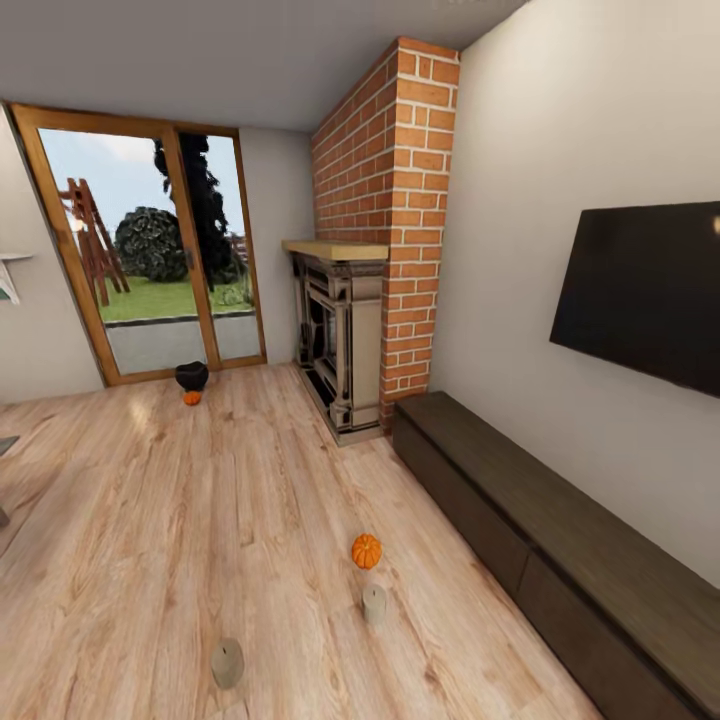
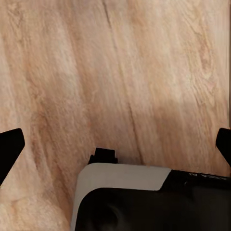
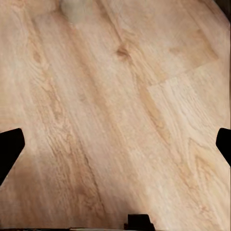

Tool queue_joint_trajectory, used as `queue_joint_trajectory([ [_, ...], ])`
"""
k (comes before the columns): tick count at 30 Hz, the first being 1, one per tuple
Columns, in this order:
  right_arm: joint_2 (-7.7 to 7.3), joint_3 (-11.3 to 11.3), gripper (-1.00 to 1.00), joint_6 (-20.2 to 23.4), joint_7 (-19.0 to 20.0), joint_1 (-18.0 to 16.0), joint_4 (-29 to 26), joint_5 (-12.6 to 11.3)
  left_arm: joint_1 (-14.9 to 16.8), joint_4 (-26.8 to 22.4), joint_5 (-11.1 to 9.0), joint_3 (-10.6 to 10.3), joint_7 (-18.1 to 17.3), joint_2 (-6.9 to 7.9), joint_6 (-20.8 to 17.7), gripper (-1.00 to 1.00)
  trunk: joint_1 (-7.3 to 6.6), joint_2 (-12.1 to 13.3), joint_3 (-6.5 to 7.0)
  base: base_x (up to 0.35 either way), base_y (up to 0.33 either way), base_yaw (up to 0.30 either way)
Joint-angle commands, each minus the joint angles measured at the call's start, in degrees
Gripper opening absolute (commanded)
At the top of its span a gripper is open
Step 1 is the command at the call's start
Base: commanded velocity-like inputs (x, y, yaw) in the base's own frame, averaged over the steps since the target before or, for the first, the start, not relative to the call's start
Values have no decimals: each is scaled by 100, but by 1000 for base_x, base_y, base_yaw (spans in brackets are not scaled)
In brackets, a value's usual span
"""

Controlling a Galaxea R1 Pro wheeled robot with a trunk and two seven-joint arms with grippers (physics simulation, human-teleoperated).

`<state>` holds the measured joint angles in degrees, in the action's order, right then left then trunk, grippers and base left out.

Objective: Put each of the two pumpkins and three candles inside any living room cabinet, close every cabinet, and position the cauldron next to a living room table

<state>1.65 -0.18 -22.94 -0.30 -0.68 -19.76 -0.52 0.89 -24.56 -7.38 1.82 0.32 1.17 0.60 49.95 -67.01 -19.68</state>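
You are looking across the wooden floor (image 1: 200, 520) toward the glass patio doors (image 1: 150, 250). The near pumpkin (image 1: 366, 550) sits on the bare boards just off the front of the long dark cabinet (image 1: 560, 540), whose drawer fronts all sit flush. A candle (image 1: 374, 603) stands upright just beside that pumpkin, on your side of it, and a second candle (image 1: 227, 662) stands apart from it, close to the picture's lower edge. Far off, by the foot of the patio doors, the black cauldron (image 1: 192, 375) rests on the floor with the second pumpkin (image 1: 191, 397) touching or nearly touching its near side (too small to tell which).

The cabinet runs along the wall under the television (image 1: 645, 290), next to the brick fireplace (image 1: 345, 330).

Your left gripper (image 2: 115, 144) is spread wide over bare floorboards, holding nothing. Your right gripper (image 3: 115, 144) is likewise wide and empty, and a beige blur at that wrist view's edge may be a candle (image 3: 73, 9).
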Motion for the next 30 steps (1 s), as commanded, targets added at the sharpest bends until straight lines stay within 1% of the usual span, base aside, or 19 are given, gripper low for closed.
queue_joint_trajectory([
  [1,0,-5,100,-47,-4,-2,-275,-4,41,-37,-64,-6,3,5,8,100,-23,38,12,0,0,0],
  [3,-12,-13,100,-120,-4,-6,-579,-3,77,-57,-70,-5,3,13,29,100,-45,78,30,0,0,0],
  [4,-25,-27,100,-243,-5,-15,-763,-1,104,-21,-90,6,3,43,191,100,-45,78,30,0,0,0],
  [6,-28,-35,100,-294,-5,-23,-778,-1,110,11,-102,22,5,58,368,100,-45,78,30,0,0,0],
  [7,-30,-44,100,-332,-5,-28,-742,-3,115,52,-118,39,8,66,598,100,-45,78,30,0,0,0],
  [9,-39,-67,100,-462,-5,-35,-513,-5,119,328,-166,198,17,57,1246,100,-67,118,48,0,0,0],
  [10,-62,-71,100,-571,-2,-36,-453,0,120,395,-176,264,19,55,1365,100,-89,158,65,0,0,0],
  [11,-76,-73,100,-625,0,-36,-424,2,120,419,-180,289,19,54,1407,100,-111,198,83,0,0,0],
  [14,-122,-73,100,-887,2,-37,-253,7,120,482,-188,370,9,57,1509,100,-111,198,83,0,0,0],
  [15,-139,-67,100,-1118,3,-37,-67,18,121,530,-191,409,-13,56,1557,100,-111,198,83,0,0,0],
  [16,-142,-65,100,-1190,4,-37,-21,21,121,543,-190,414,-24,51,1573,100,-111,198,83,0,0,0],
  [20,-148,-62,100,-1301,4,-38,63,25,121,589,-182,423,-45,23,1604,100,-111,198,83,0,0,0],
  [24,-155,-61,100,-1323,4,-38,92,21,122,614,-184,432,-49,22,1609,100,-111,198,83,0,0,23],
  [30,-155,-61,100,-1327,-56,-38,111,12,122,753,-185,427,-49,21,1610,100,-111,198,83,0,0,206],
])
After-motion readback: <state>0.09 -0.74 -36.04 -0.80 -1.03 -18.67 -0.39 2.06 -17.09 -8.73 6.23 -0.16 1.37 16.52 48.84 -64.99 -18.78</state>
